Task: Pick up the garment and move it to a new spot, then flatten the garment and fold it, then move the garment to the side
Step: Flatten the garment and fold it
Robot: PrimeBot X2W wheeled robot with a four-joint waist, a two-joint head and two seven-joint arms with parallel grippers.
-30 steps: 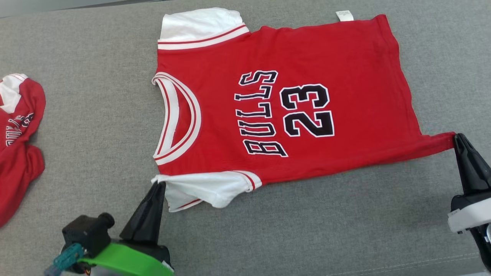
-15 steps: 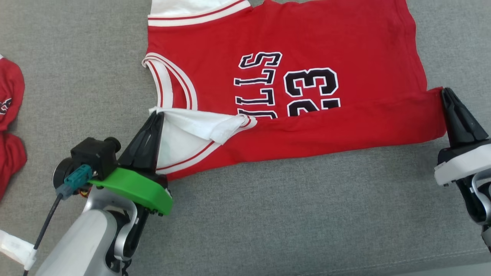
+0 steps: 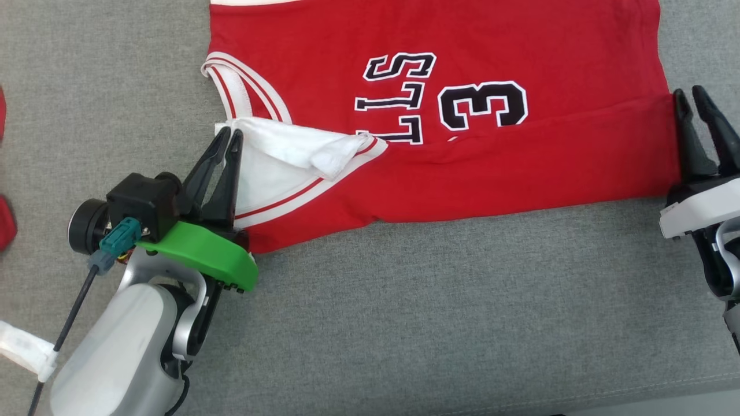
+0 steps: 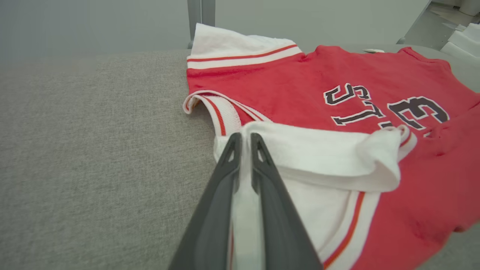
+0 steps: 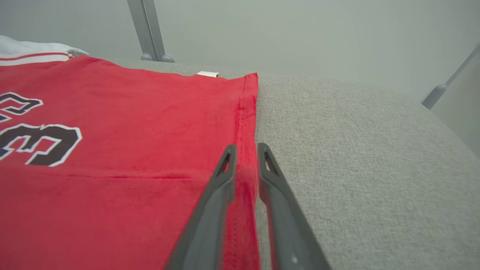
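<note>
While the garment (image 3: 520, 167) lies here: reads "LLS" and "3", between both claws
left gripper (image 3: 229, 134): barely parted, white sleeve (image 3: 289, 147) inside
right gripper (image 3: 690, 91): narrow gap, red hem (image 5: 245, 112) inside

Grey fabric desk (image 3: 433, 318) bearing a red jersey (image 3: 491, 167)
Jersey spread flat, near side folded over; another red cloth (image 3: 4, 225) at the left edge.

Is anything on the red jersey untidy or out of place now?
Yes. The white sleeve at the left gripper is bunched and twisted over the folded part of the jersey, not lying flat.
</note>
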